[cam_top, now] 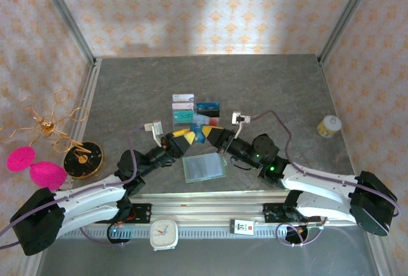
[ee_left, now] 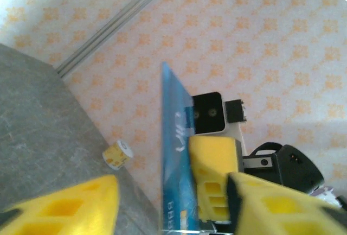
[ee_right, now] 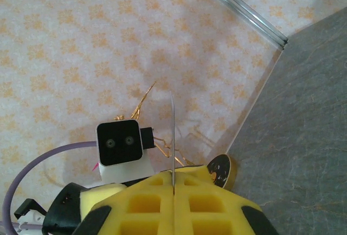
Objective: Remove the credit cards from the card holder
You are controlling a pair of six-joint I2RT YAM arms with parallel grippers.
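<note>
A blue card (ee_left: 174, 137) is held on edge between the two arms, over the middle of the table (cam_top: 268, 85) and just beyond the far edge of the wallet (cam_top: 204, 166). The card is pinched by the right gripper (ee_right: 173, 186): in the right wrist view its yellow pads are pressed together with the card seen edge-on as a thin line rising from the seam between them. The left gripper (ee_left: 172, 179) is placed around the same card from the left side with its fingers (ee_left: 70, 205) spread. In the left wrist view one finger is seen well apart from the card's printed face, and the other is seen beyond the right gripper's pad, so the card is not clamped by this gripper. The wallet is laid flat on the table, near the arms and between them, and is touched by neither gripper. Whether more cards are left in it cannot be told. A group of other cards (cam_top: 208, 106) is laid out on the table just beyond the grippers. A small yellow jar (cam_top: 329, 125) is seen at the right side of the table, and a white clock (cam_top: 164, 232) at the near edge.
</note>
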